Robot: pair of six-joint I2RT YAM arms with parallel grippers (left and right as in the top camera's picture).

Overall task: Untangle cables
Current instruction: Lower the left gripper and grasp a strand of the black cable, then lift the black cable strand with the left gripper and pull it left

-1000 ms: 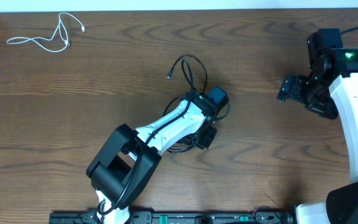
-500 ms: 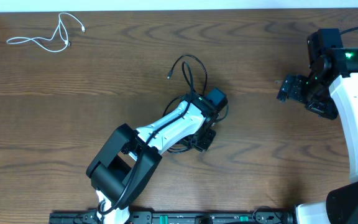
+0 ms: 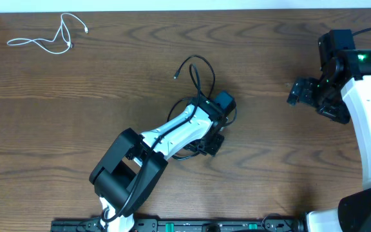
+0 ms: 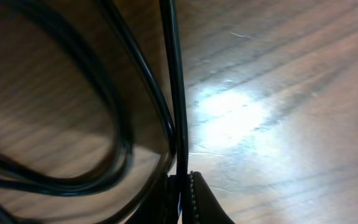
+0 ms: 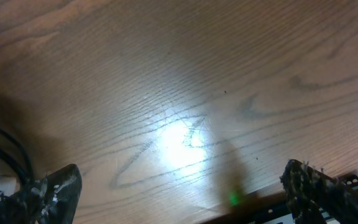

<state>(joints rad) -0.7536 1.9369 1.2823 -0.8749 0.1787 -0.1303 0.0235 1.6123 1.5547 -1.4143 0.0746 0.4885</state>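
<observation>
1. Nothing visibly differs from the frames of a second ago: both arms and every cable keep their places in the overhead view.
2. The left pincer sits low at the middle of the wooden surface, on the tangle of black cables. One loop of the tangle reaches away from the pincer and ends in a small plug.
3. In the left wrist view, this pincer is clenched on one black strand, which runs straight down into the narrow gap between its fingertips. More black loops curve on the left, blurred.
4. The white cable lies in loose loops at the far left corner of the surface, well apart from the black ones.
5. The right pincer hovers at the right side, released. Its wrist view shows the fingers wide apart with only bare wood between them.
</observation>
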